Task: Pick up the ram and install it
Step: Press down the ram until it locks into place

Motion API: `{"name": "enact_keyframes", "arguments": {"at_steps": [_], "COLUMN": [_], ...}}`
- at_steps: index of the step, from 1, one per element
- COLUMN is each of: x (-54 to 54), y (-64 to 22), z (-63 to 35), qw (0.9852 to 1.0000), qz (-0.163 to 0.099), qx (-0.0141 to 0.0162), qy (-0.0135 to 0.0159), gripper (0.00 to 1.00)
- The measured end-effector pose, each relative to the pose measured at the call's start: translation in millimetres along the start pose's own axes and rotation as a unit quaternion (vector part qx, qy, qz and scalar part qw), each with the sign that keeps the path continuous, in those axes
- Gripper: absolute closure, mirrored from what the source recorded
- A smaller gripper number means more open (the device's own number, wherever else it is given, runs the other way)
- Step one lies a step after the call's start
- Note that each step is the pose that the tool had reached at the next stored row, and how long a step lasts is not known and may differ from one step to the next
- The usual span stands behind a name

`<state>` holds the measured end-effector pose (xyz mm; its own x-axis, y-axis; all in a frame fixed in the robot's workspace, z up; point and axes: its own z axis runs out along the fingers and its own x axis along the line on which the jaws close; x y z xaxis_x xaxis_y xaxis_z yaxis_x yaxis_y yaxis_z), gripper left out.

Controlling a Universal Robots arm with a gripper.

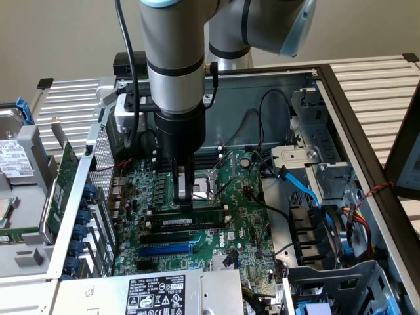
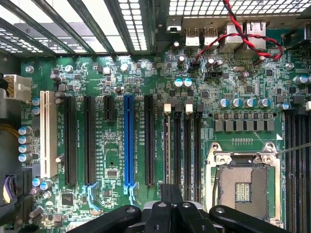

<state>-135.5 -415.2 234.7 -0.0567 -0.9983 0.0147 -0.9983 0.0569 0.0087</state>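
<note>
Arm: a grey robot arm is seen reaching straight down into the open computer case (image 1: 341, 98), above the middle of the motherboard (image 1: 249, 216).
Fingers: the gripper (image 1: 186, 197) is lowered until its dark fingers (image 1: 180, 187) are just above the top edge of the ram (image 1: 190, 222); the fingers are drawn close together over that edge, with nothing between them.
Gripper in the wrist view: the black gripper (image 2: 171, 204) is seen directly over the motherboard (image 2: 112, 194), in line with the memory slots (image 2: 177, 141).
Ram: the narrow green stick with a white label is stood on edge in a black slot, just beside the processor socket (image 1: 209, 184); its length is laid along the slot, and it appears seated, though the latches cannot be judged.
Socket in the wrist view: the processor socket (image 2: 243, 182) is shown open in its metal frame, next to the memory slots.
Blue slot: a long blue slot (image 1: 164, 250) is placed near the ram, on the side away from the socket; it is seen in the wrist view as well (image 2: 128, 141).
Cables: a blue cable (image 1: 303, 187) is draped beside the motherboard, towards the drive bays.
</note>
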Motion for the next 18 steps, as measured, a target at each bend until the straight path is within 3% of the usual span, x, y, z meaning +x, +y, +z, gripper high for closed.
{"name": "enact_keyframes", "arguments": {"at_steps": [18], "x": [-0.1], "y": [0.0], "z": [3.7], "qw": [1.0000], "qz": [0.000], "qx": [0.0000], "qy": [0.0000], "gripper": [0.89]}}
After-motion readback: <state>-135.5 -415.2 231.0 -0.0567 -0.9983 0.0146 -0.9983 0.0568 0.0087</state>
